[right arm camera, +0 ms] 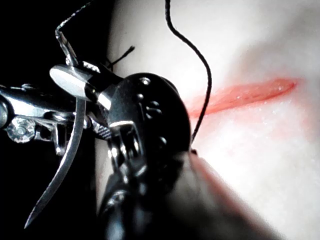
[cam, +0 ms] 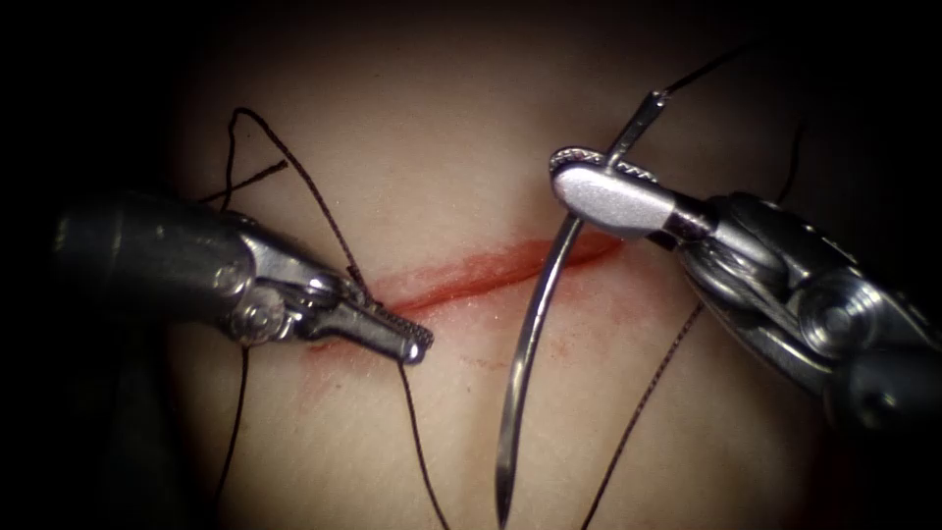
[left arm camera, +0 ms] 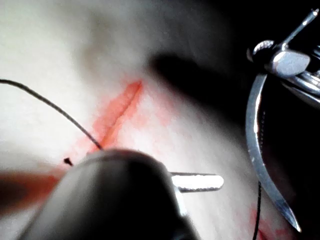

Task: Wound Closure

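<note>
The needle (cam: 530, 344) hangs clear above the cut (cam: 491, 273) in the tissue (cam: 412, 147), clamped near its thread (cam: 643, 402) end by the right tool (cam: 603, 182). Left of it, the left tool (cam: 402, 339) pinches thread at the cut's end.

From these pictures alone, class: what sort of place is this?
Probably a surgical practice bench: pale tissue with a red cut, a curved needle held near its thread end by the right hand, and the left hand on the thread.

Overhead endoscope – close wrists – shared cut (cam: 496, 270)
</note>
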Motion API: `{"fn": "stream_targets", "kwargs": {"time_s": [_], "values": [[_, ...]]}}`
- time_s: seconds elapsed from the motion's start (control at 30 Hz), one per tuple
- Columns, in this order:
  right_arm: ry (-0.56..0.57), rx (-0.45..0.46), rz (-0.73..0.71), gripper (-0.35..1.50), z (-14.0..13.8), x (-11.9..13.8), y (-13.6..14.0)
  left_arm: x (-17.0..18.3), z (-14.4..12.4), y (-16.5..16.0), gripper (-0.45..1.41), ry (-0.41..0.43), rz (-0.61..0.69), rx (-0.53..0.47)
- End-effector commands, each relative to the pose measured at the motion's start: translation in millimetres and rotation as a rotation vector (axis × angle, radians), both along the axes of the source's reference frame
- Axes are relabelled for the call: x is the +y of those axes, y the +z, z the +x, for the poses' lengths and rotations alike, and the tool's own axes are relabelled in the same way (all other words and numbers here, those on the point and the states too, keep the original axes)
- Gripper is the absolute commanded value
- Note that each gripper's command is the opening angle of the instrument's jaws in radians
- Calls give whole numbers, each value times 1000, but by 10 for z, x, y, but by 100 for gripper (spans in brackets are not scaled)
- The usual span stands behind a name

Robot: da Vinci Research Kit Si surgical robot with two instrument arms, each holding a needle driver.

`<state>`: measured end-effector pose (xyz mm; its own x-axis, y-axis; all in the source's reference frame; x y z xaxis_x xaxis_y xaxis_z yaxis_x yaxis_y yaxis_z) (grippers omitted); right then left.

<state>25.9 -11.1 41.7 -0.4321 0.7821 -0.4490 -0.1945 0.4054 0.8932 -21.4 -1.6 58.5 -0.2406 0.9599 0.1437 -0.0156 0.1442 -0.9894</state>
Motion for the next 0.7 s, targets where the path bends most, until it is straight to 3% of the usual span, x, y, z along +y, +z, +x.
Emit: {"fn": "stream_targets", "kwargs": {"time_s": [0.03, 0.13, 0.3, 0.43, 0.5, 0.6, 0.7], "values": [[37, -8, -40, -35, 12, 6, 10, -2, -7, 11, 121, 8, -9, 24], [91, -26, -120, -35, 13, 19, 20, -9, -11, 24, 103, 24, -56, 80], [5, 29, -233, -35, 5, 32, 36, -10, -11, 26, 86, 75, -114, 157], [51, -19, -343, -35, 0, 37, 42, 16, -14, 7, 84, -77, -123, 206], [72, -103, -497, -35, -3, 40, 44, 33, -10, -12, 86, -139, -91, 189], [85, -154, -592, -35, -4, 40, 46, 53, 3, -41, 91, -190, -109, 153], [90, -189, -670, -35, -3, 40, 50, 67, 18, -67, 91, -188, -154, 114]]}}
